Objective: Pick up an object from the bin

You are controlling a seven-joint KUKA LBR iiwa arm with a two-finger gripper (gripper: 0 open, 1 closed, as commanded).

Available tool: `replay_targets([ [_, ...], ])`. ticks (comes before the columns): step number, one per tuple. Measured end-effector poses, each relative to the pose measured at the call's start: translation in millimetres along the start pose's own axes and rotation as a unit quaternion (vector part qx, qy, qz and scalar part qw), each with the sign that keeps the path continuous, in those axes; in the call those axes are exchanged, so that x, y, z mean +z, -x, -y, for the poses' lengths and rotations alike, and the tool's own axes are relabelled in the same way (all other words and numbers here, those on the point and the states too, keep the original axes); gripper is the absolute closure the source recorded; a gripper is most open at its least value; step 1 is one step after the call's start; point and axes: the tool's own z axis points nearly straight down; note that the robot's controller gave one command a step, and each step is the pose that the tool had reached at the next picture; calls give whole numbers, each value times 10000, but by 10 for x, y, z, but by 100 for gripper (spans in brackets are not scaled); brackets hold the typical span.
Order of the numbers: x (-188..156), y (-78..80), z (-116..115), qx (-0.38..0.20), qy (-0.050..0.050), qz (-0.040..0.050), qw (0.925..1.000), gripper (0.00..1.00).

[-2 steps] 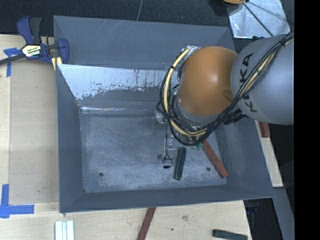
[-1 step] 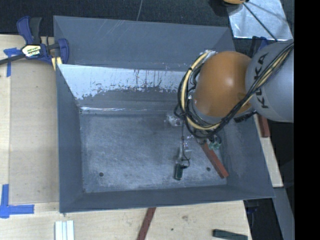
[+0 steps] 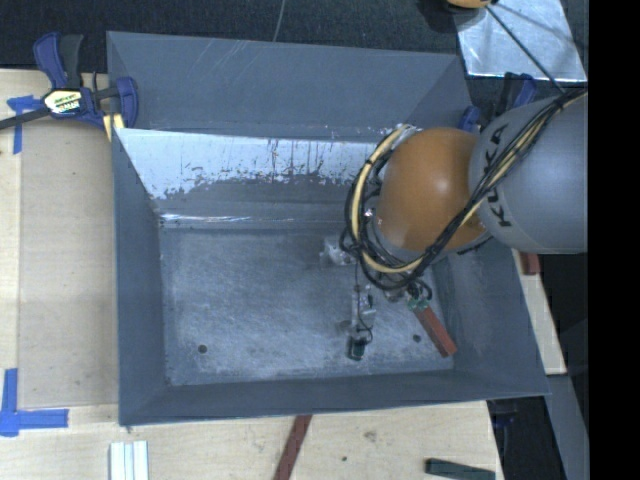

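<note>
Red-brown stick (image 3: 437, 330) on the bin floor (image 3: 250, 298), near my fingers (image 3: 356, 346) on their right, not touching, fingers pressed together

The bin floor (image 3: 250, 298) lies bare across its left and middle, leaving wide passage from the left wall up to the tool (image 3: 357, 346). On the right, the arm's orange cover (image 3: 425, 203) and cables (image 3: 365, 183) overhang the floor. A reddish-brown stick (image 3: 436, 330) lies slantwise near the right wall, narrowing the gap beside the tool.
</note>
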Motion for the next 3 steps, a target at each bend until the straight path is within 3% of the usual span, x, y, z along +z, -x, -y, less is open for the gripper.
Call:
replay_targets([
  [1,136,-258,258,-4,43,-70,10000,0],
  [2,134,-347,622,-115,2,-50,9999,0],
  [3,297,-360,898,-3493,28,-12,9370,100],
])
